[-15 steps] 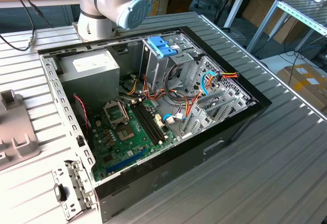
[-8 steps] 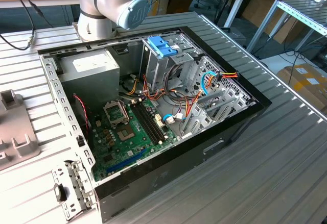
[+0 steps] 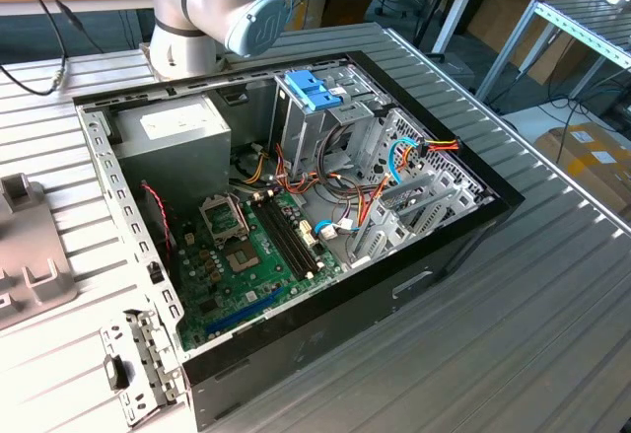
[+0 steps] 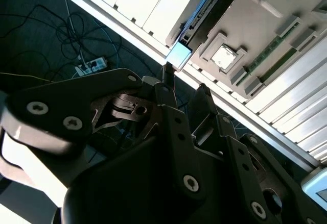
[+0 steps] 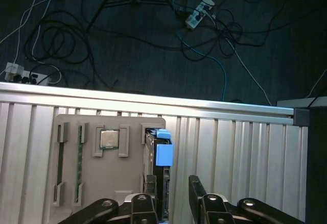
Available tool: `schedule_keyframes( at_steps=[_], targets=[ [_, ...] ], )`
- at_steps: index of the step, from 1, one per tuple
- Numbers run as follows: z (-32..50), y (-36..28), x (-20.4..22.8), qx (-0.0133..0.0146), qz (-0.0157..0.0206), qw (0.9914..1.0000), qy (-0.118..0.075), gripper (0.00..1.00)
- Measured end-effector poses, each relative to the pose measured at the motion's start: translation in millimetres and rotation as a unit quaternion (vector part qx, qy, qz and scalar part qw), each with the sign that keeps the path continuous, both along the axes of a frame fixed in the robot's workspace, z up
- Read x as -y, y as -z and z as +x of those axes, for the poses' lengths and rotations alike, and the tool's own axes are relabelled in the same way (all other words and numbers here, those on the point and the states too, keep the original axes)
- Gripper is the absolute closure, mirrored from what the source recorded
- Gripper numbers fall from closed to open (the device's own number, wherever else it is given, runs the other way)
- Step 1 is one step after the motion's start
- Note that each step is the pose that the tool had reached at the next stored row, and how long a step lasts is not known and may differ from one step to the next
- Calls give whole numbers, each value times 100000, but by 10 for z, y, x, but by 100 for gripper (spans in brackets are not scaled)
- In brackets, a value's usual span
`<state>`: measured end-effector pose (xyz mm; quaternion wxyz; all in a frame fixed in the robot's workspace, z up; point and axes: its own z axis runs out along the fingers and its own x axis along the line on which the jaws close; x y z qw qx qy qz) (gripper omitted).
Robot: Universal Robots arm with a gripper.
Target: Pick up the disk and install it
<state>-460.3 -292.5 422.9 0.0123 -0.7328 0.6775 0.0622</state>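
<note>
The disk [image 5: 162, 163] stands on its edge in a slot of a grey holder tray [image 5: 127, 183], with its light-blue bracket uppermost. In the second wrist view the disk [image 4: 202, 22] runs along the tray's edge, a light-blue end nearest the fingers. My gripper [image 5: 172, 191] is open well above the disk's near end. Both fingertips are clear of the disk. The second wrist view also shows the gripper [image 4: 184, 89] with a gap between its dark fingers, a little short of the blue end.
The tray also carries a processor chip [image 5: 109, 139] and memory sticks [image 5: 79, 163]. It lies on the slatted metal table [image 5: 230, 163] near an edge, with cables on the floor beyond. The open computer case [image 3: 296, 206] holds a motherboard [image 3: 237, 275], power supply [image 3: 177, 132] and blue tabbed piece [image 3: 311, 88].
</note>
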Motion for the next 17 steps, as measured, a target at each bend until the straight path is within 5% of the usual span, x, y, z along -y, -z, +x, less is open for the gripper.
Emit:
schedule_keyframes(
  at_steps=[17],
  targets=[
    [0,-179,0,-2,111,100000,-3,62]
  ],
)
